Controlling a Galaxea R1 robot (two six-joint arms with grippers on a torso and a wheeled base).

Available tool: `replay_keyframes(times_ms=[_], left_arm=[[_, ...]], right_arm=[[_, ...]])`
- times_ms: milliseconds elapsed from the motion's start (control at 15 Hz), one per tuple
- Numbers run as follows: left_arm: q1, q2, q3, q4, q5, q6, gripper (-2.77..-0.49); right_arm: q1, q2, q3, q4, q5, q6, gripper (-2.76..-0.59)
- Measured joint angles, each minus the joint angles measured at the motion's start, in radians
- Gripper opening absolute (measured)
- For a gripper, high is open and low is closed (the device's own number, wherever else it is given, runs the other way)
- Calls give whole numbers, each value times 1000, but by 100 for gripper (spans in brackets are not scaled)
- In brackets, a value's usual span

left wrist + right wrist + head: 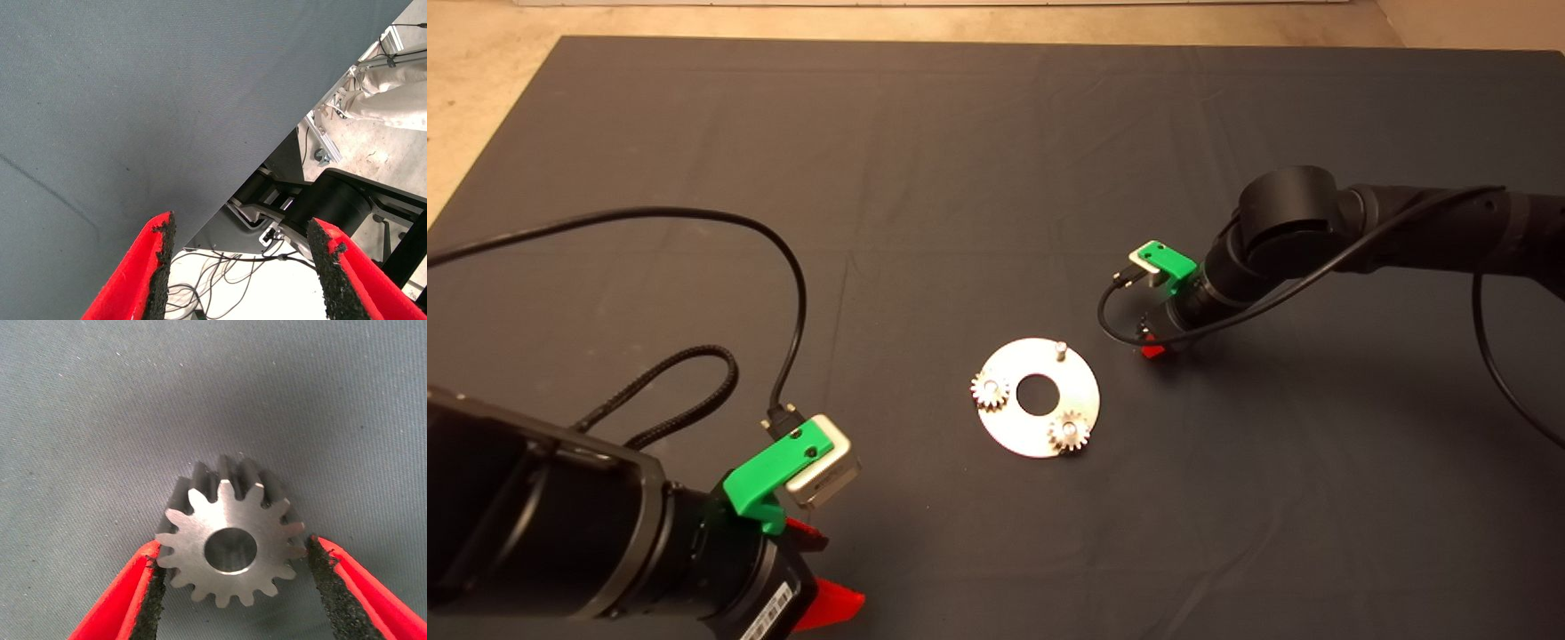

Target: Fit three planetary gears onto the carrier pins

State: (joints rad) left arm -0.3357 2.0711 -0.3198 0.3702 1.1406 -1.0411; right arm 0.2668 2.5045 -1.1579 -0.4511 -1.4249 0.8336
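Note:
The shiny round disc (1087, 384) lies on the mat at centre. Two planetary gears sit on its carrier pins, one on the left (990, 389) and one at the lower right (1069, 430). The third pin (1060, 348) at the top stands bare. My right gripper (1152, 342) is low on the mat just right of the disc. In the right wrist view its pads (150, 600) touch both sides of the third gear (230, 543), which lies flat on the mat; my right gripper (230, 587) is closing on it. My left gripper (827, 569) is parked at the lower left, open and empty.
The dark mat (925, 178) covers the table. The left arm's cables (694, 356) loop over the mat at the left. The left wrist view looks past the mat's edge at my left gripper (240, 267), the robot's base (333, 200) and a person's leg (393, 100).

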Motion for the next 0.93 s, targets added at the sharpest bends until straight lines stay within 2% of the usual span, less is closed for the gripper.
replay_keyframes(times_ms=[200, 333, 533, 667, 867, 933], left_arm=[[0, 0, 0, 0, 0, 0, -193], [0, 0, 0, 0, 0, 0, -193], [0, 0, 0, 0, -1, 0, -193], [0, -1, 0, 0, -14, 0, -193], [0, -2, 0, 0, -17, 0, -193], [0, -2, 0, 0, -17, -1, -193]], right_arm=[[3, 0, -4, 0, 1, -3, -200], [2, 0, -5, 0, 16, -3, -211], [2, 0, -5, 0, 18, -3, -222], [3, 0, -5, 0, 19, -3, -223], [3, 0, -5, 0, 20, -7, -224], [2, 0, -5, 2, 23, -7, -234]])
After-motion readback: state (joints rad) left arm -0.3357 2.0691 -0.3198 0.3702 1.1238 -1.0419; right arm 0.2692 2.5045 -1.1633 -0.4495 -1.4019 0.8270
